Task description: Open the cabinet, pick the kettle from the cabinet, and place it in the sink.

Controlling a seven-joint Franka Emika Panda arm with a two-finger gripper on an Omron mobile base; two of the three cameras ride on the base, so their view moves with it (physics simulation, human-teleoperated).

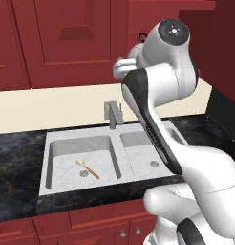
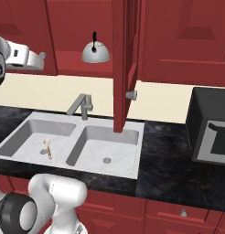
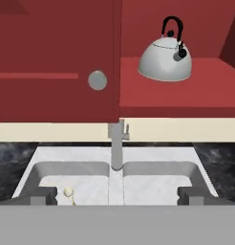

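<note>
I am looking along the hand at the cabinet [image 3: 57,57]: its right door is swung open, its left door is shut with the round knob [image 3: 97,80] near the inner edge. The kettle [image 3: 165,60] is sitting upright on the red shelf [image 3: 186,95], set back from the front edge of the exposed right half, spout turned to the right and the thin black handle arching over the lid. Below it the sink [image 3: 114,179] is lying in the dark counter, faucet [image 3: 117,143] at its back edge, and a small wooden-handled spoon [image 1: 87,167] is resting in the left basin.

The gripper [image 3: 117,195] is spread wide, holding nothing, its fingertips [image 3: 44,196] showing low in the hand view, well apart from the kettle.

As I judge it, the opening is done and I am starting the reach. I am planning to raise the hand and shift it right, keeping clear of the shut door's edge and the open door [image 2: 121,68] hanging out over the right basin. I am aiming to straddle the handle's arch, then close gently, since a knock could slide the kettle back on the shelf.
</note>
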